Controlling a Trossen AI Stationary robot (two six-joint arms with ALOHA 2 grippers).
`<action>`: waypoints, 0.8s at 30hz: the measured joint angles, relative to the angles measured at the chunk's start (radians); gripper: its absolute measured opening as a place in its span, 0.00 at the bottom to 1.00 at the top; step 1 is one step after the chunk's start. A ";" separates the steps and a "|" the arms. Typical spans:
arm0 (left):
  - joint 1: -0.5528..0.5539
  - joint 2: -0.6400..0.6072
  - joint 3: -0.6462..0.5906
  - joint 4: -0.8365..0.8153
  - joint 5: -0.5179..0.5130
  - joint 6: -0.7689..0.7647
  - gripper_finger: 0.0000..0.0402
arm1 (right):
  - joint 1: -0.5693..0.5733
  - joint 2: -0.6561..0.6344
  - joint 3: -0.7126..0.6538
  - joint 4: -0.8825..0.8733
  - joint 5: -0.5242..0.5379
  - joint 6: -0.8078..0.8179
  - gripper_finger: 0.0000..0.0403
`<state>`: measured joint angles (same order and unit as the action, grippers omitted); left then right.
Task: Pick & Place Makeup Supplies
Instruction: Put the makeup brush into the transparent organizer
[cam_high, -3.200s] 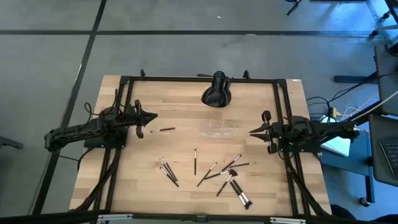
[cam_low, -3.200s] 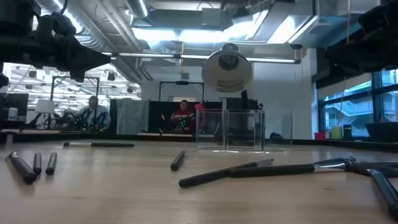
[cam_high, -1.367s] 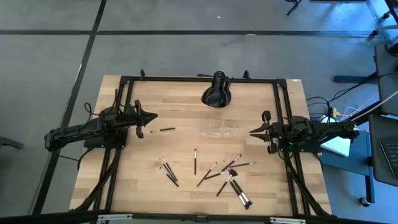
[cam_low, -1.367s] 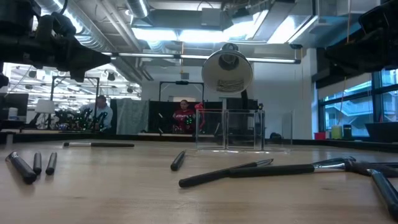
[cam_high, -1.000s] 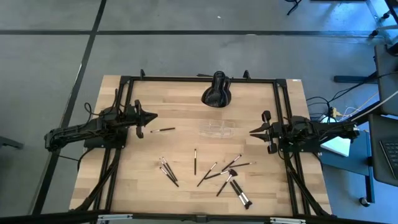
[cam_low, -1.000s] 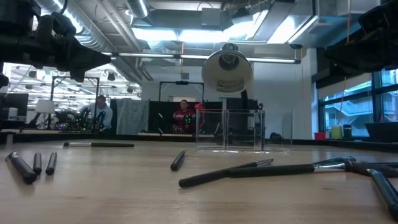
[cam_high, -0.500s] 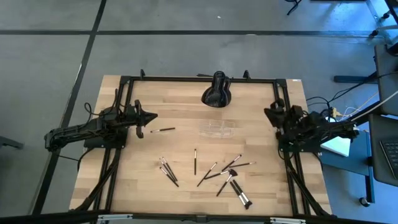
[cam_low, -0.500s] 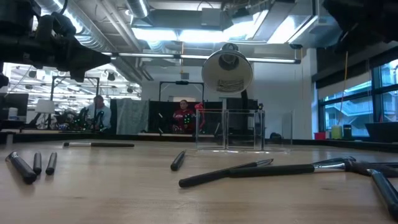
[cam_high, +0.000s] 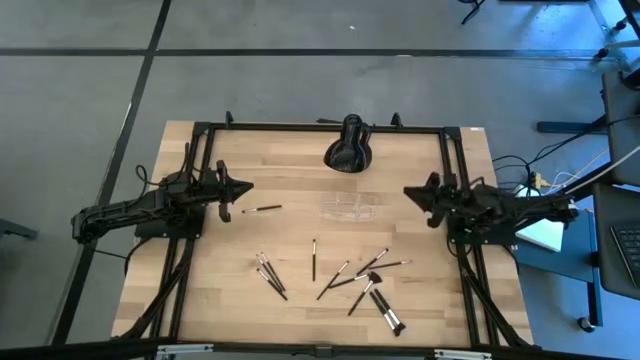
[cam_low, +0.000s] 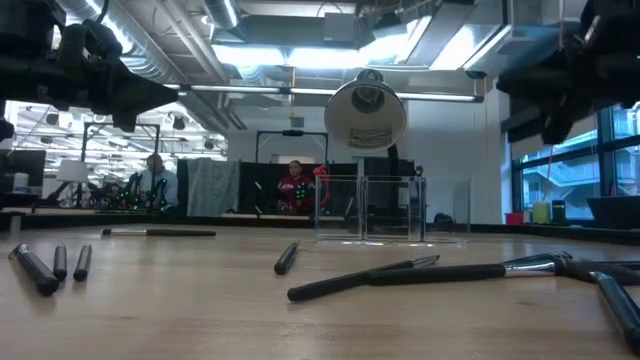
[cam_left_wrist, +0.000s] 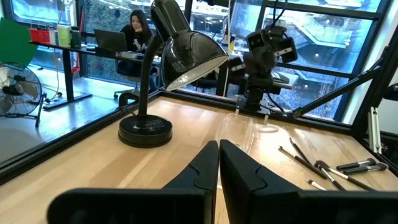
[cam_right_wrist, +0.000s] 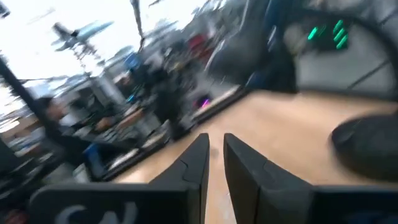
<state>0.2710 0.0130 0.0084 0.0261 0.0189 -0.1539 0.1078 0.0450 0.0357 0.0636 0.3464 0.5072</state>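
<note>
Several thin dark makeup brushes lie flat on the wooden table: one alone (cam_high: 262, 209), a small group (cam_high: 270, 273), one single (cam_high: 313, 258) and a crossed cluster (cam_high: 367, 282), also seen in the low view as the cluster (cam_low: 400, 273). My left gripper (cam_high: 245, 187) hovers shut over the table's left part, just left of the lone brush; its tips (cam_left_wrist: 219, 152) show closed. My right gripper (cam_high: 408, 193) hovers over the right part, right of the clear organiser tray (cam_high: 350, 208). A narrow gap shows between its fingers (cam_right_wrist: 216, 152); that view is blurred.
A black desk lamp (cam_high: 349, 148) stands at the far middle of the table, its shade (cam_left_wrist: 186, 53) close in the left wrist view. The clear tray (cam_low: 370, 210) stands in front of it. A black frame (cam_high: 320, 127) rims the table. People sit in the room beyond.
My right arm left its still pose: it pulled back and up toward the far right, then swung out again toward the table's left. It now hovers nearer the far edge than a second ago. The left arm and the brushes stayed put.
</note>
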 joint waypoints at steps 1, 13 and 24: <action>0.000 0.000 0.000 0.000 0.000 0.000 0.03 | 0.000 0.012 0.000 -0.006 -0.038 0.027 0.12; 0.000 0.000 0.000 0.000 -0.001 0.001 0.03 | 0.115 0.381 -0.021 0.195 0.000 0.147 0.12; 0.000 0.000 0.000 0.039 -0.142 0.088 0.03 | 0.166 0.902 0.110 0.381 0.068 0.088 0.12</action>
<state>0.2710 0.0130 0.0084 0.0649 -0.1236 -0.0661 0.2733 0.9471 0.1454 0.4446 0.4143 0.5953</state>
